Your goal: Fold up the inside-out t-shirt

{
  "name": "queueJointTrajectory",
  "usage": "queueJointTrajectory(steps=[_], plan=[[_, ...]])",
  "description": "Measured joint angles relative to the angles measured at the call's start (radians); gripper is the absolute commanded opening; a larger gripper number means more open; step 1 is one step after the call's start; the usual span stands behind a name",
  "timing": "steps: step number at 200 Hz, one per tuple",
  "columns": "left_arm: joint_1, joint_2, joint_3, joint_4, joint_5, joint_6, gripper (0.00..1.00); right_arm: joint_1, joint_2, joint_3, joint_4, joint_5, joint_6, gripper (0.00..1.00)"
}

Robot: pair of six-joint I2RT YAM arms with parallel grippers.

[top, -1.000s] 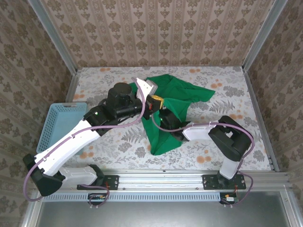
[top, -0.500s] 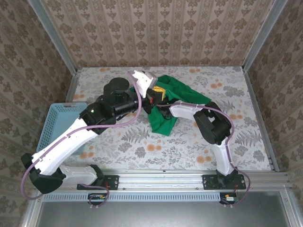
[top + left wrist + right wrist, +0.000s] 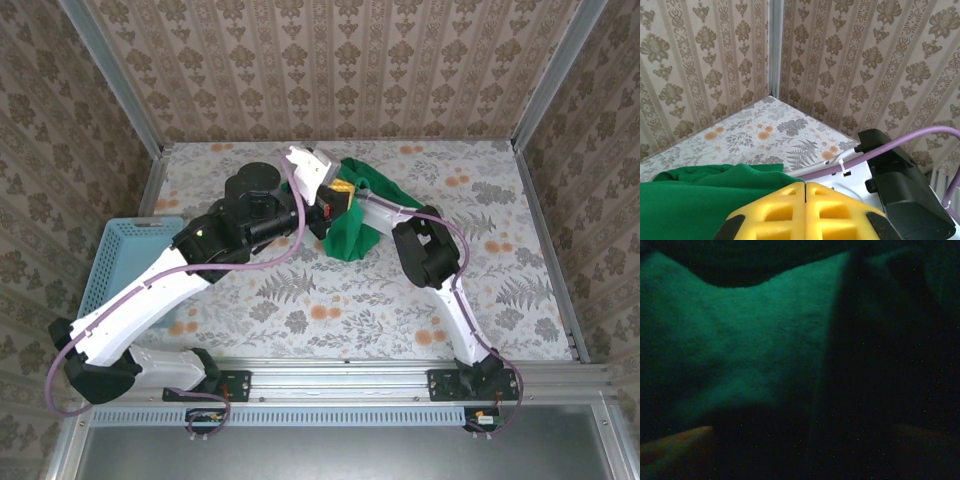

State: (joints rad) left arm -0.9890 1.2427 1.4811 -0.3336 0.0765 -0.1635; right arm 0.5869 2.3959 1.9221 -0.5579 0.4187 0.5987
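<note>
The bright green inside-out t-shirt [image 3: 352, 228] lies bunched at the far middle of the table. My left gripper [image 3: 337, 198] has its yellow fingers pressed together at the bunch's top left edge. In the left wrist view the cloth [image 3: 695, 200] rises right up to the seam between the shut fingertips of that gripper [image 3: 805, 192]. My right arm [image 3: 425, 250] reaches from the near right into the bunch, and its gripper is buried in the cloth. The right wrist view is dark, with green cloth [image 3: 750, 340] close ahead. The right gripper [image 3: 800, 450] has its fingers [image 3: 675, 442] standing wide apart.
A light-blue plastic basket [image 3: 125, 262] sits at the table's left edge, beside the left arm. Patterned walls close the table on three sides, and a metal rail [image 3: 340, 378] runs along the near edge. The floral tabletop [image 3: 330, 310] spreads in front of the shirt.
The shirt, which trailed toward the near edge, has been drawn up into a small bunch at the far middle. The right arm has swung from the near right up into the cloth.
</note>
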Motion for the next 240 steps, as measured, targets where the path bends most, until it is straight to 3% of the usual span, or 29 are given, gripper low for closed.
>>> queueJointTrajectory(steps=[31,56,84,149,197,240], plan=[[0.001,0.005,0.029,-0.021,-0.056,0.014,0.00,0.004,-0.015,-0.033,0.030,-0.016,-0.021,0.41],[0.034,0.021,0.069,-0.042,-0.104,0.027,0.00,0.018,-0.132,-0.238,0.134,-0.033,-0.074,0.17],[0.127,0.048,0.086,-0.061,-0.140,0.026,0.00,0.050,-0.294,-0.502,0.275,-0.066,-0.127,0.01],[0.363,0.221,0.112,-0.129,-0.163,-0.049,0.00,0.225,-0.580,-0.872,0.572,-0.086,-0.173,0.00],[0.571,0.322,0.077,-0.156,-0.171,-0.152,0.00,0.289,-0.753,-1.093,0.727,-0.061,-0.174,0.00],[0.643,0.450,0.044,-0.158,-0.146,-0.194,0.00,0.317,-0.891,-1.247,0.833,-0.048,-0.174,0.00]])
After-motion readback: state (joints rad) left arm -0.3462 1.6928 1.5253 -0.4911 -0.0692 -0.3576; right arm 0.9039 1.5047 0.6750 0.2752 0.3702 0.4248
